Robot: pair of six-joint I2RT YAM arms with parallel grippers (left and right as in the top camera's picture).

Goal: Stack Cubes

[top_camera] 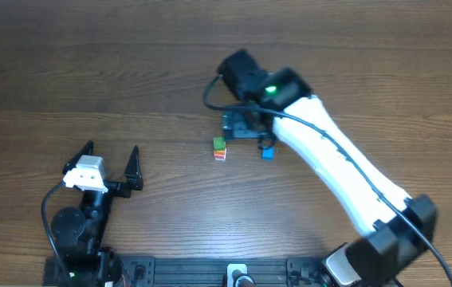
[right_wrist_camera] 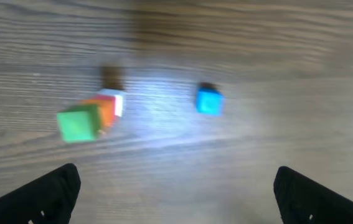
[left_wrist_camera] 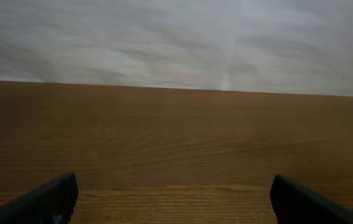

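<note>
**Left to right.** The left pincer point(top_camera: 112, 148) hovers near its base with its fingers spread wide and nothing between them. Bare wooden table point(top_camera: 50, 64) lies open ahead of it and to both sides. In its wrist view point(left_wrist_camera: 173, 190), we see the wood run unbroken to the far edge, where a pale wall point(left_wrist_camera: 164, 37) begins.

Well to the right of that pincer stands a green cube point(top_camera: 219, 143) point(right_wrist_camera: 78, 122). It touches an orange cube, followed by a red cube and a white cube point(right_wrist_camera: 115, 101), apparently as a stack with green on top. The blue cube point(top_camera: 268, 151) point(right_wrist_camera: 209, 101) sits alone, near the stack but apart from it.

The right pincer point(top_camera: 245, 127) point(right_wrist_camera: 176, 183) hovers above this group, released and holding nothing. Both stack and blue cube lie ahead of its fingertips, within the span of its fingers. The blue cube is nearer the midline and the stack is toward one finger.
</note>
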